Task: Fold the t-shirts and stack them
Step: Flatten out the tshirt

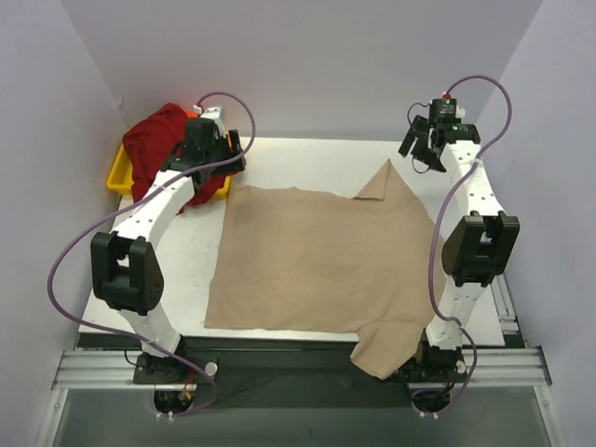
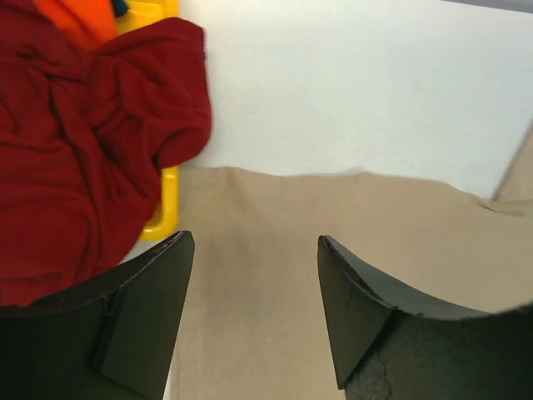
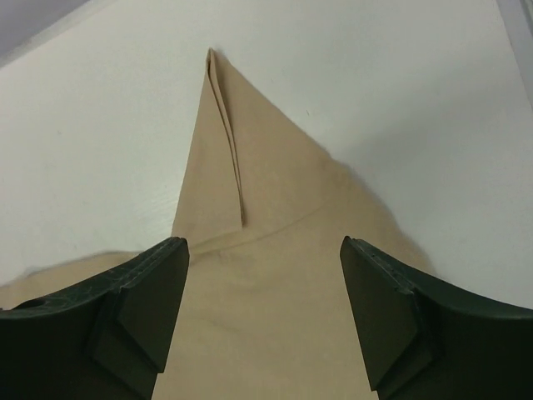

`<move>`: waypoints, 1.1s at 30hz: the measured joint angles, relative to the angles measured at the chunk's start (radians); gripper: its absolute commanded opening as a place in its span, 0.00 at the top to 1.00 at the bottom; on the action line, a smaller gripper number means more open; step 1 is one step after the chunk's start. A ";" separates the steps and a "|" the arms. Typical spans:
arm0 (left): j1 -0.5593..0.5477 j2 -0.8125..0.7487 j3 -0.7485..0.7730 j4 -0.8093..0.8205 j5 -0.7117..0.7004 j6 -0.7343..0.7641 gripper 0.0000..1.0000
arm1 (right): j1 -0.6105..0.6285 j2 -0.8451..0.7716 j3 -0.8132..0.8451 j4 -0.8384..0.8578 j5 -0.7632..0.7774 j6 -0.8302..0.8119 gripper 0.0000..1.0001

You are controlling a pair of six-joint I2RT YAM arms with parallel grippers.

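Top external view: tan t-shirt (image 1: pixel 317 261) is lying spread flat on the table (image 1: pixel 307 154) between the arms, one sleeve drooping off the near edge.
Its peaked far corner is pointing at the right gripper (image 3: pixel 265 242), the nearer one; left gripper (image 2: pixel 254 242) is hovering over the far-left edge; both gaping, empty.

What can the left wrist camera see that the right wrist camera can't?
Only the left wrist view shows the dark red shirt, a bit of orange shirt and the yellow tray. Only the right wrist view shows the pointed, folded-over corner of the tan shirt. Both show that tan shirt on the white table, behind the open left tool or right tool.
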 measured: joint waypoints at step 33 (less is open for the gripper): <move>-0.114 -0.016 -0.495 0.002 0.149 -0.237 0.28 | -0.021 -0.316 -0.882 0.100 -0.289 0.074 0.26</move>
